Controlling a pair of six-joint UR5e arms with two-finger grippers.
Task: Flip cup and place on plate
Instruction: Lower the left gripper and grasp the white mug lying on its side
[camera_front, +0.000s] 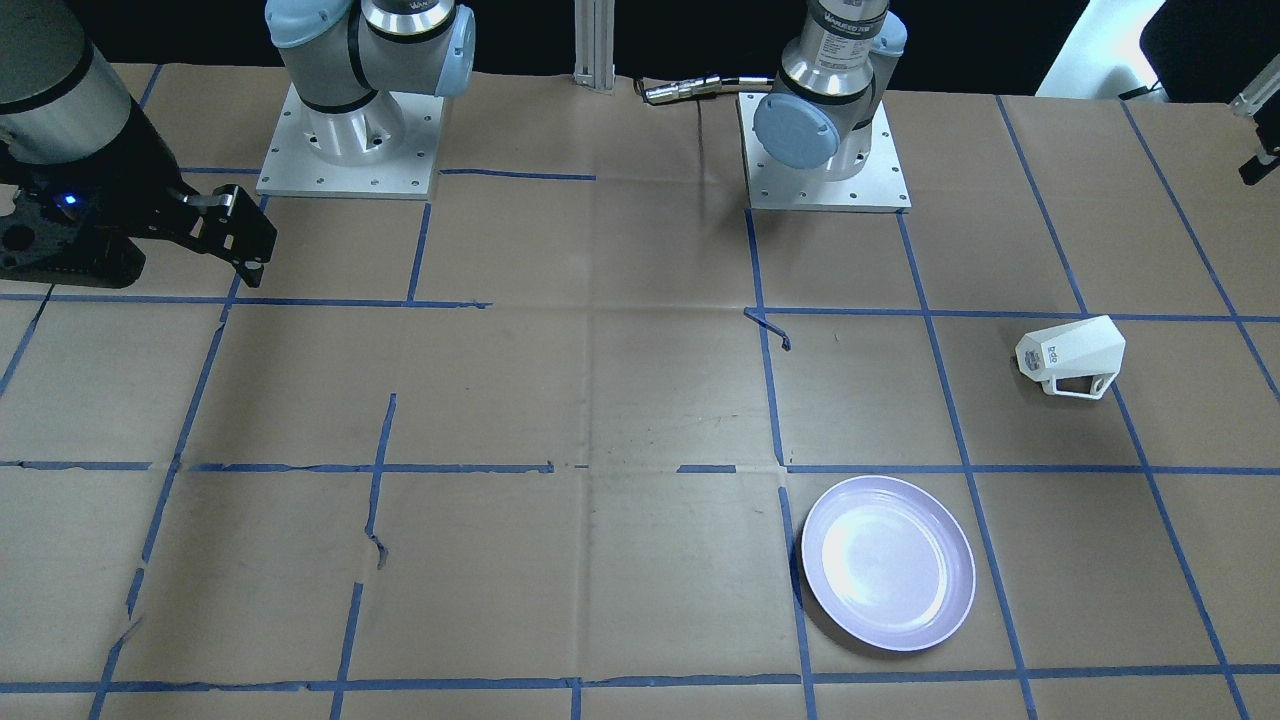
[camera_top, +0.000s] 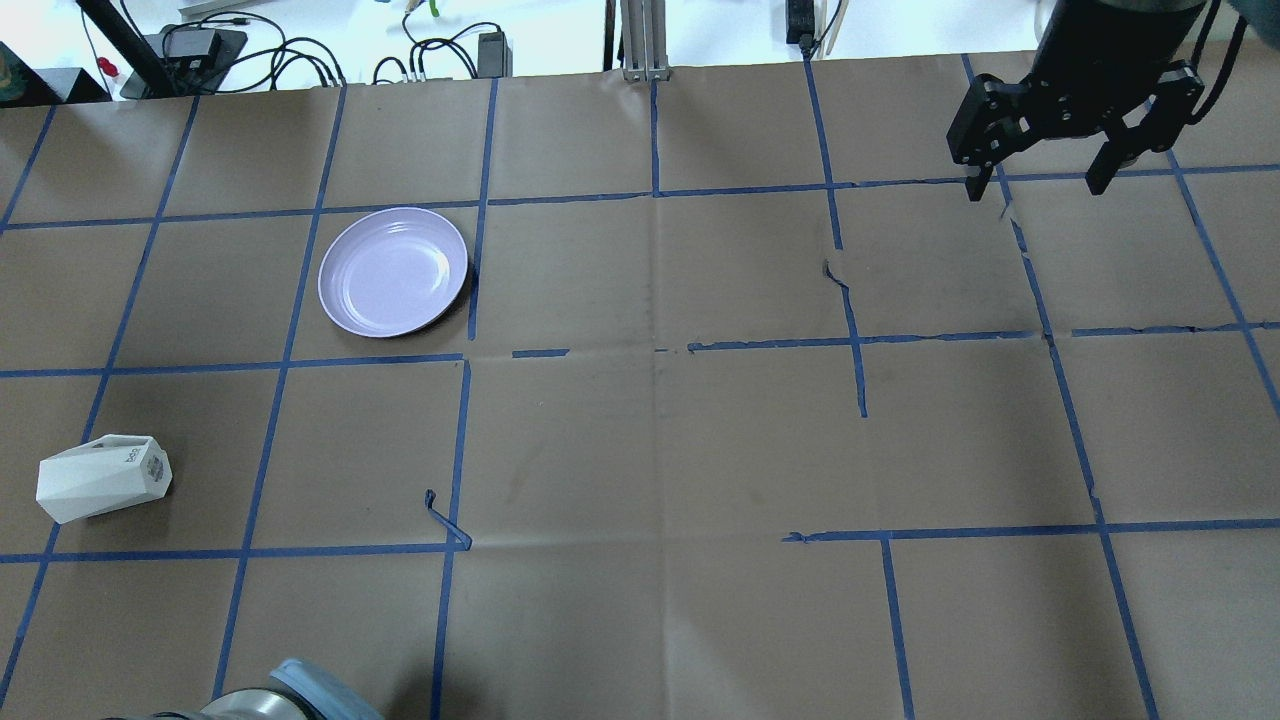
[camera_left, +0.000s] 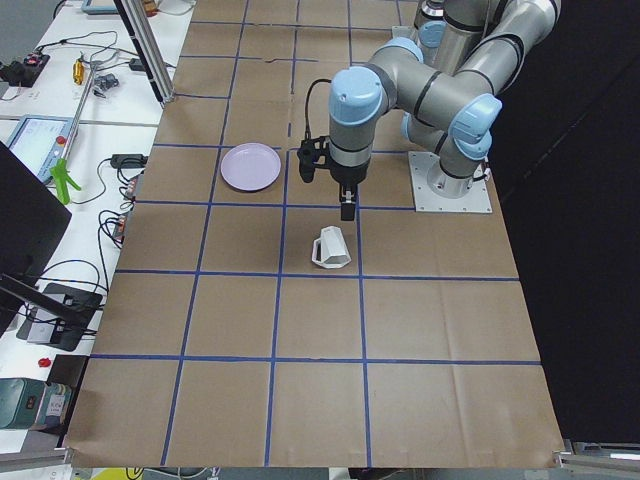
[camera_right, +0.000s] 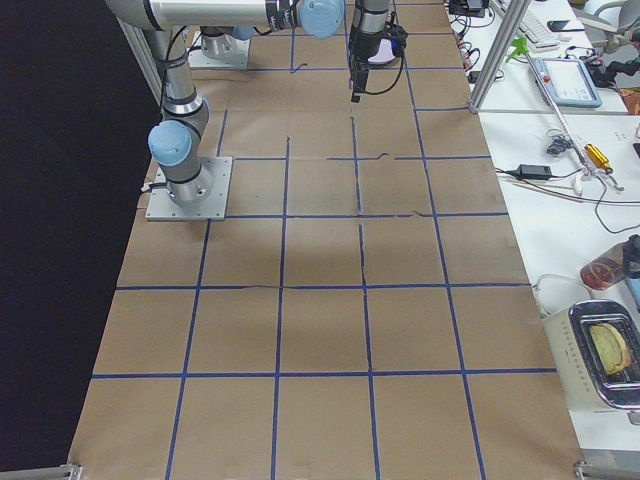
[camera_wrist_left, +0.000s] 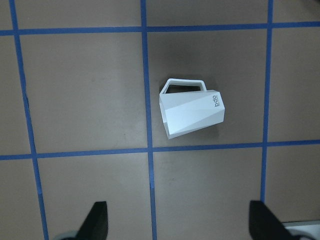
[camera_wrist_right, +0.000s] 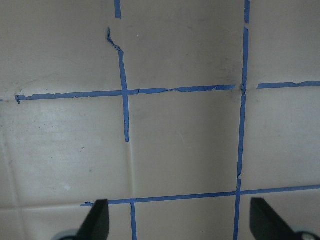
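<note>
The cup is white and faceted and lies on its side on the brown table, handle flat against the table; it also shows in the overhead view and the left wrist view. The lavender plate sits empty about one grid square away, also seen from overhead. My left gripper is open and hangs well above the cup, apart from it; it shows in the exterior left view. My right gripper is open and empty over the far side of the table.
Blue tape lines grid the brown paper table top. The two arm bases stand on metal plates at the robot's edge. Cables and equipment lie beyond the far table edge.
</note>
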